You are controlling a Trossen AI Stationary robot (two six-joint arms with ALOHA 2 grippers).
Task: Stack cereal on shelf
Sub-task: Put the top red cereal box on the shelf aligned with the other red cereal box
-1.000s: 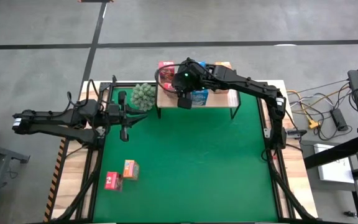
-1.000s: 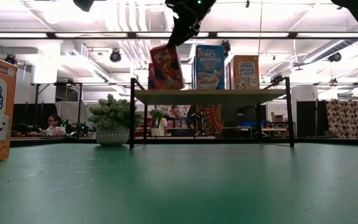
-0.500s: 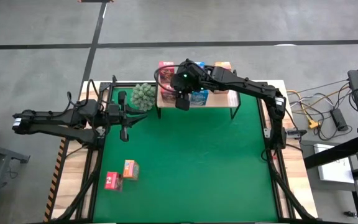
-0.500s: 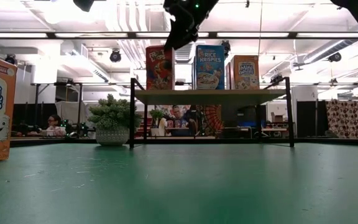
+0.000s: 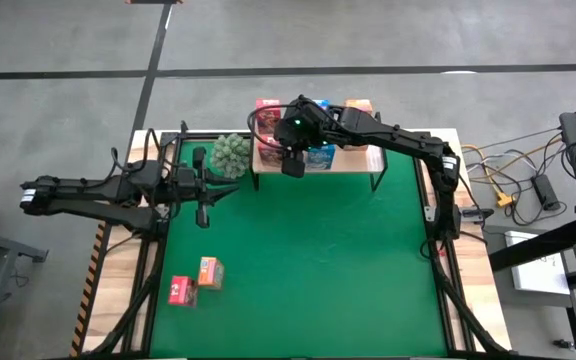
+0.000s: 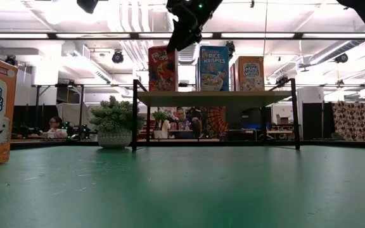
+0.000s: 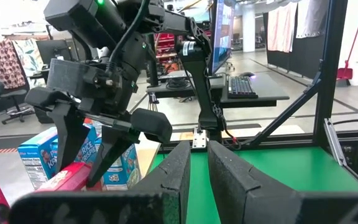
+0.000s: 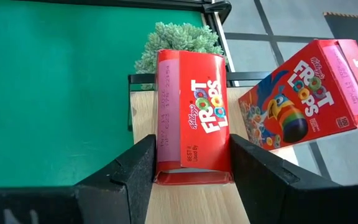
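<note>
1. right gripper (image 8: 191,162) over the shelf (image 5: 313,160), fingers pinching a pink-red froot loops box (image 8: 192,121) standing there.
2. left gripper (image 7: 194,168) pressed nearly together, empty, near the plant (image 5: 231,155).

Red, blue, orange cereal boxes (image 6: 214,68) stand upright on the wooden shelf (image 6: 214,98).

Grey concrete floor (image 5: 368,35) surrounds the table; beyond it, ceiling strip lights (image 6: 309,35) and ducts (image 6: 132,44) overhead.
</note>
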